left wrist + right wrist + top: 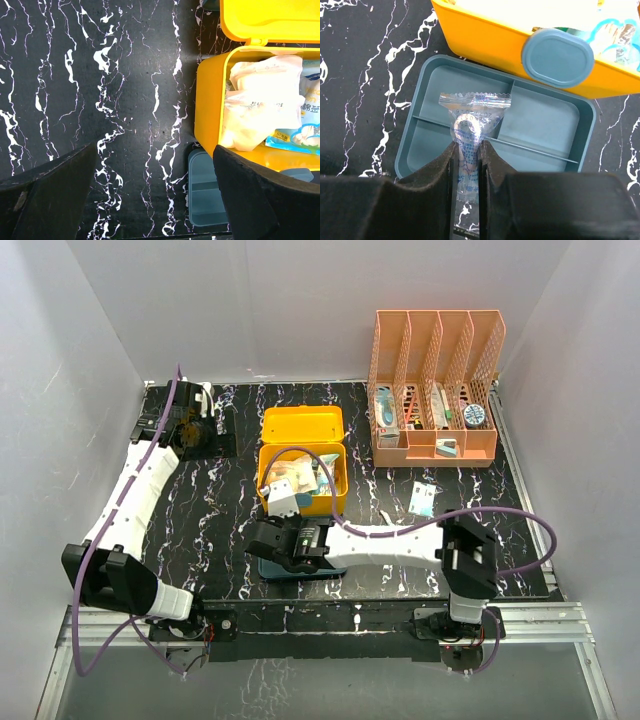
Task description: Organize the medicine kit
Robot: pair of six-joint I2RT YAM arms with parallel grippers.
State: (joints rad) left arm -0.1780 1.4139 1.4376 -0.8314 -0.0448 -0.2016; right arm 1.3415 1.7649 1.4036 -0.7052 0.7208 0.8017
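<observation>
The yellow medicine kit [300, 502] stands open mid-table, lid [302, 427] tipped back, with white and blue packets [260, 100] inside. Its teal latch [557, 57] faces the near side. The teal divided insert tray [540, 120] lies on the table just in front of the box, also seen in the left wrist view [205, 195]. My right gripper [468, 150] hovers over the tray's left end, shut on a clear printed sachet [470, 117] that sticks out past the fingertips. My left gripper [190, 425] is at the back left, open and holding nothing [155, 200].
An orange mesh file rack [435, 390] with several supplies stands at the back right. A small white packet [423, 497] lies on the black marbled table between rack and right arm. White walls close in the left, back and right sides.
</observation>
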